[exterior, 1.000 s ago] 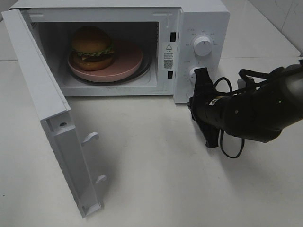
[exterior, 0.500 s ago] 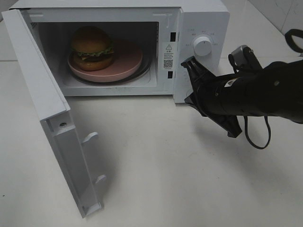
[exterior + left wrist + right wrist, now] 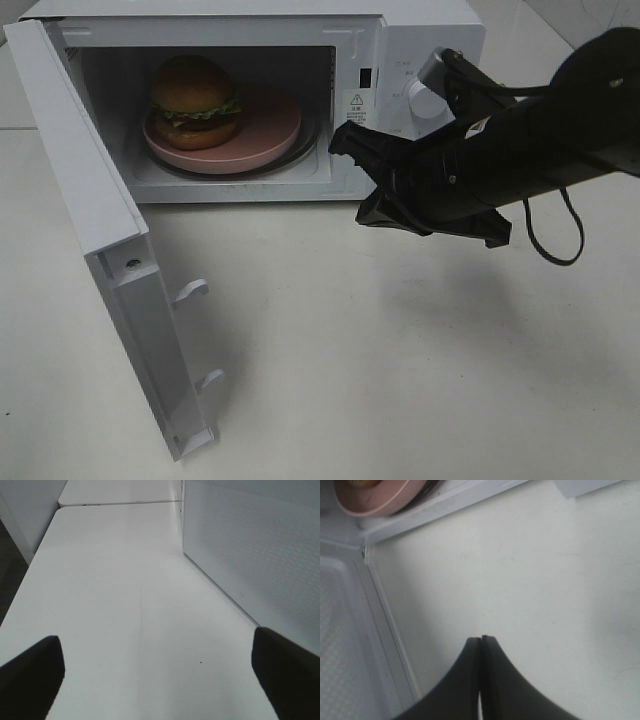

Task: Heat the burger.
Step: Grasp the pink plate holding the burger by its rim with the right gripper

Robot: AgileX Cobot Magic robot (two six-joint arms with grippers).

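The left gripper (image 3: 155,639) is seen only in its own wrist view, where its two dark fingers (image 3: 30,672) are spread wide apart above the bare white table (image 3: 400,360), with nothing held between them. A white dotted panel (image 3: 250,545) stands close beside it. This is possibly a side of the microwave, though that cannot be settled from the view. In the high view, the microwave door (image 3: 95,215) is swung fully open at the far left, and two white latch hooks (image 3: 190,291) are shown on its inner edge. Inside the open microwave (image 3: 430,35), the burger (image 3: 193,100) is seated upright on the left part of a pink round plate (image 3: 272,125), and the plate is set in the middle of the cavity floor. A warning sticker (image 3: 355,101) is fixed to the frame at the right of the opening. Just in front of that frame, the right gripper (image 3: 340,142) is held above the table with its jaws pressed tightly together and empty, as the right wrist view confirms. Its tips are pointed down toward the table and appear to touch nothing. Behind the black right arm (image 3: 520,150), the upper white knob (image 3: 424,100) of the control panel is partly covered.
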